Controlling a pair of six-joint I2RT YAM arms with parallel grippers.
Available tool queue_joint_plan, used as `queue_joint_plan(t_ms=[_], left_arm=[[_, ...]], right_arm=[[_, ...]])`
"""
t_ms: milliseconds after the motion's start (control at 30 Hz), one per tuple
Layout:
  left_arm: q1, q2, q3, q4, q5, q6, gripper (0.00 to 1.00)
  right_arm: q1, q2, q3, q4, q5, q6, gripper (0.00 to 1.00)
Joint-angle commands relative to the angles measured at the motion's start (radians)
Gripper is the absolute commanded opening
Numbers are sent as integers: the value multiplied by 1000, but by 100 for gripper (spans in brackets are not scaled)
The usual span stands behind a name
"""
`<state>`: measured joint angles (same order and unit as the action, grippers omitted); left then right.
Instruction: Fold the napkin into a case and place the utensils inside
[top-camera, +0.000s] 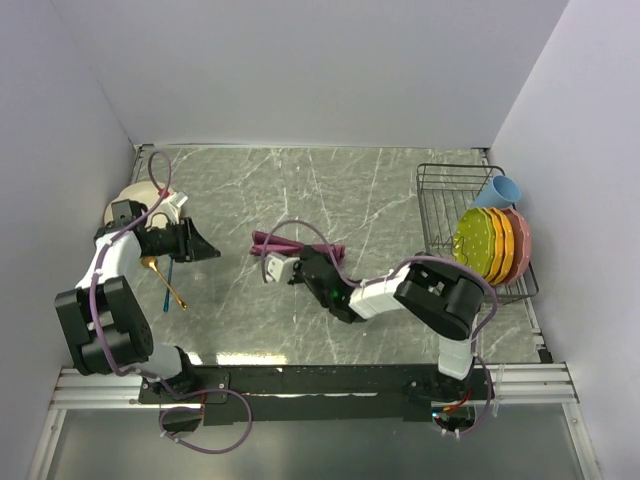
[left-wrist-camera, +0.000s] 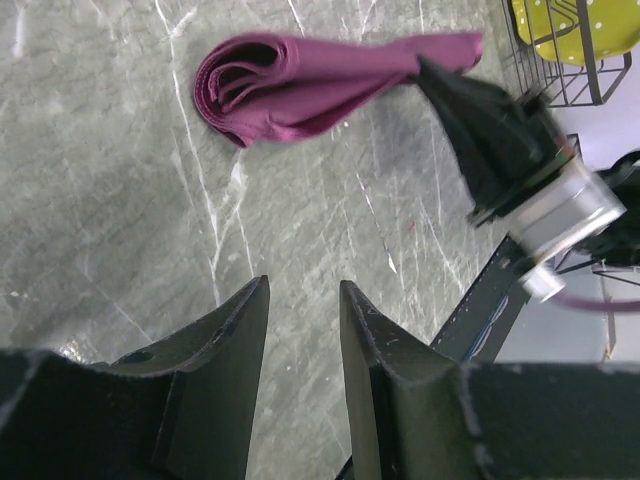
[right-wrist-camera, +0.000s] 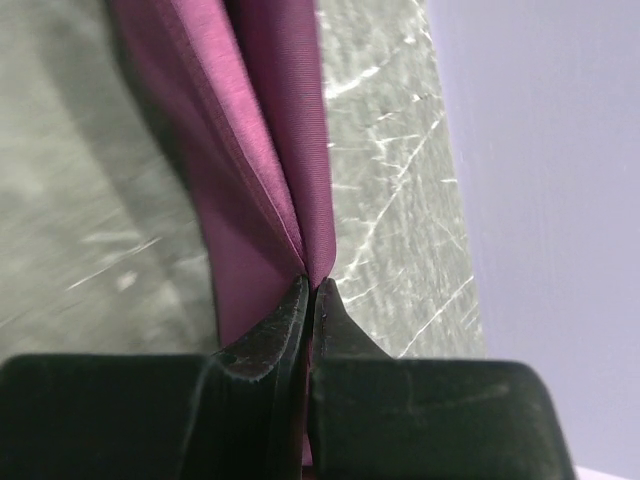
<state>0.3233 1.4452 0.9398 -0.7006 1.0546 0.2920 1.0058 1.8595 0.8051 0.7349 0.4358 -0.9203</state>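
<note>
Robot lab cell, not real kitchen. Plain pale wall panels (top-camera: 300, 70) box in marble-look tabletop (top-camera: 380, 190) at top, left, right of frame. My arm bases (top-camera: 175, 375) bolted to aluminium rail (top-camera: 330, 381) along bottom edge. Wire dish rack (top-camera: 440, 185) with coloured plates (top-camera: 485, 245) at right.

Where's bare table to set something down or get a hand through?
Free: far strip between cream plate and dish rack, beyond the napkin; near-centre patch between left arm and right arm. Crowded: left edge, where plate, fork and spoon sit by that arm; right edge, all rack.
</note>
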Motion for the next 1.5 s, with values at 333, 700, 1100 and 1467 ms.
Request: queue_joint_plan(t_ms=[333,700,1100,1467], left_arm=[[20,-106,51,-163,-34,200,42],[-114,1,148,-183,-128,116,39],[-308,248,56,37,-214,-198,24],[-362,452,206,105,-295,-254,22]], right_arm=[[148,-66,-106,-30,32,57,46],[-14,-402,182,-960,-325,391,95],[-374,-105,494,-1347,-776,511,74],[-404,46,519,-1428,-962,512,64]])
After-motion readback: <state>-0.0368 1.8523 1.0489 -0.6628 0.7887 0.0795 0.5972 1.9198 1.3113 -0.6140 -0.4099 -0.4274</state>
